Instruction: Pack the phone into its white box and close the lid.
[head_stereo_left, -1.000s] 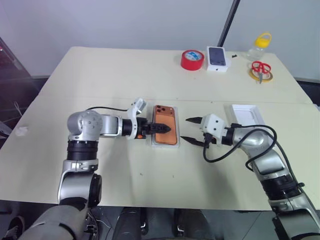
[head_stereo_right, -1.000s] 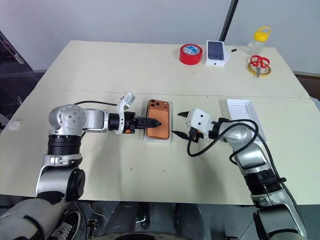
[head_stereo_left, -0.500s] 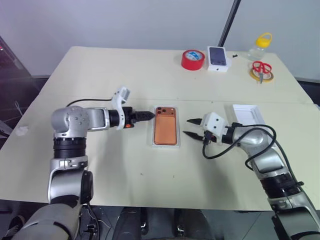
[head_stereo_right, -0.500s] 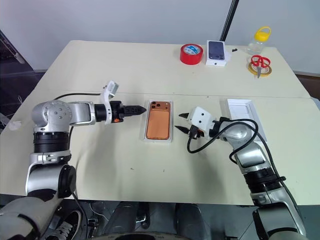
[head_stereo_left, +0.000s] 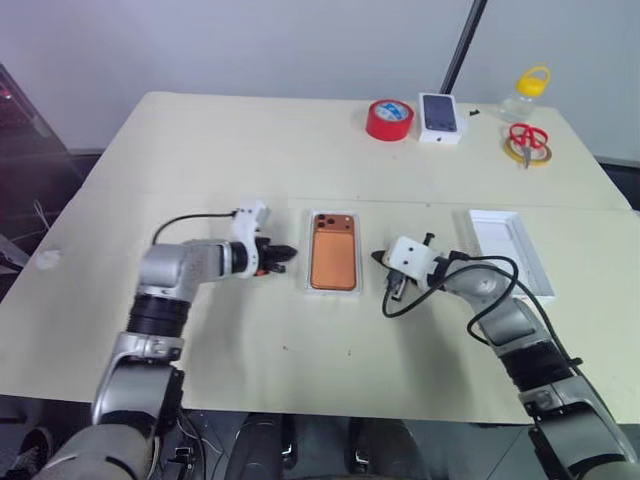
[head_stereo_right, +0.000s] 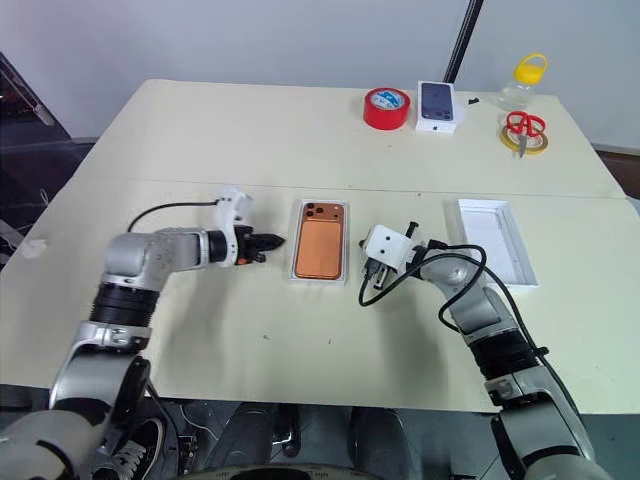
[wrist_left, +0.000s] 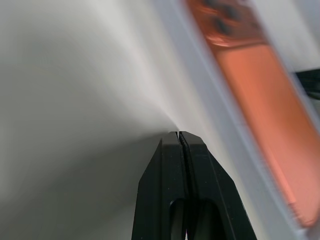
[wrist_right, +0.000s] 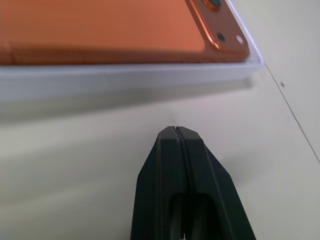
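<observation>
Left eye view: the phone lies camera side up inside the white box at the middle of the table. The left gripper is moving fast, low just left of the box, clear of it, fingers pressed together on nothing.

Right eye view: the right gripper sits just right of the box, also closed and empty. The lid lies well to the right of the box, plain white inner face up. Beyond the box, at the far table edge, stand a red tape roll, a small box with a dark phone picture, scissors and a yellow-capped bottle.

Left wrist view: the closed fingertips move low over the table short of the box wall, the orange phone behind it.

Right wrist view: the closed fingertips point at the long wall of the box, with a gap between; the phone's camera corner shows above the wall.

Step in hand: the phone appears seated, so packing looks done; the lid is still off.

Next move: the grippers should probably stay closed at the box's sides and shift it right and turn it; then the right one should open, reach away from the box to the lid, grasp an edge, turn it over and lower it square onto the box.
</observation>
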